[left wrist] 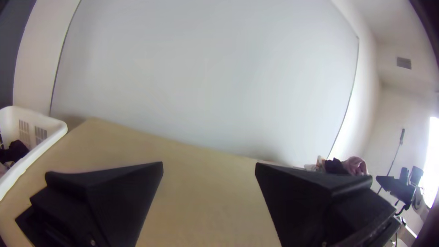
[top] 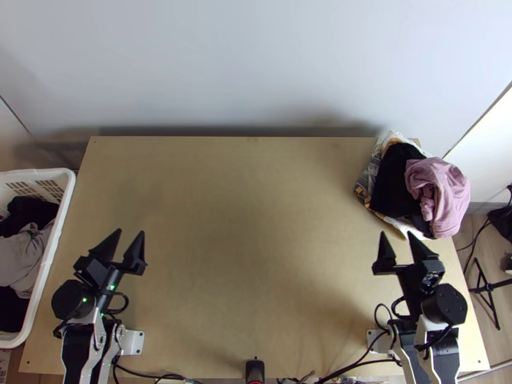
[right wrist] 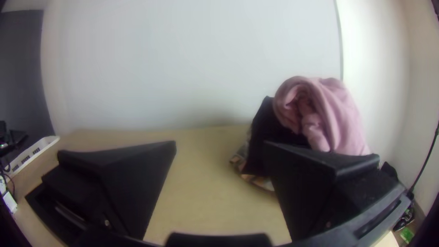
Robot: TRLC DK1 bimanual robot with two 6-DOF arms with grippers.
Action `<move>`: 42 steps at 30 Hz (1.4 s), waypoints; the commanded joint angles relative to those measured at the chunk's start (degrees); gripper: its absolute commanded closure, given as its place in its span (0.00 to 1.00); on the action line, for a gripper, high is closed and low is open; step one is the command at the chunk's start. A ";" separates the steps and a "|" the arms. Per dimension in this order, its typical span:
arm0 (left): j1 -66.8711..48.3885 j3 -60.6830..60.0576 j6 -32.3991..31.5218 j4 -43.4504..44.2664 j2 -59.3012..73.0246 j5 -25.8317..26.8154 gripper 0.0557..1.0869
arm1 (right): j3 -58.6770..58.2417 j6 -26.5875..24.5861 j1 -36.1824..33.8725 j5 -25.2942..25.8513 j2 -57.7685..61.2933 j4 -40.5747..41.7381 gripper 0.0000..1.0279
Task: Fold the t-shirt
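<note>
Because the pink garment (top: pixel 441 192) lies bunched on top of the heap, beyond my right gripper (top: pixel 397 233) and off to its right, I take it as the likely one to lift first; whether it is the t-shirt I cannot tell. Under it are a black cloth (top: pixel 393 185) and a patterned cloth (top: pixel 367 179). My right fingers stand apart with nothing between them, and so do those of my left gripper (top: pixel 130 232), presumably ready to pinch fabric. Left of that one, a white basket (top: pixel 66 198) holds clothes, perhaps to spare folding room.
</note>
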 commanded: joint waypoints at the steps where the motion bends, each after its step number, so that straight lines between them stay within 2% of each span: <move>1: -3.35 -1.69 -1.91 -7.52 -2.00 -0.39 0.05 | -0.80 1.10 1.82 -3.90 -0.23 -0.13 0.17; 7: -2.30 -1.69 -1.91 -7.52 -2.09 -0.66 0.05 | -0.36 1.54 1.38 -3.73 -0.14 -0.92 0.16; 9: -2.12 -1.69 -1.91 -7.52 -2.17 -0.75 0.05 | -0.63 1.63 0.68 -3.81 -0.14 -0.48 0.03; 12: -2.12 -1.69 -1.91 -7.52 -2.26 -0.83 0.05 | -6.69 0.84 0.59 -3.81 -0.32 5.32 0.04; 13: -2.12 -1.69 -1.91 -7.52 -2.26 -0.92 0.05 | -7.13 1.01 0.59 -2.93 0.03 -0.39 0.04; 15: -2.21 -1.69 -1.91 -7.60 -2.26 -1.19 0.05 | -6.96 0.93 0.32 -0.91 3.20 0.84 0.04; 18: -2.21 -1.69 -1.91 -7.60 -2.26 -1.54 0.05 | -6.96 0.93 0.32 -0.91 -0.23 0.84 0.04; 42: -2.21 -1.69 -1.82 -7.69 -2.26 -2.06 0.05 | -6.96 0.93 0.50 -0.91 -0.14 1.01 0.04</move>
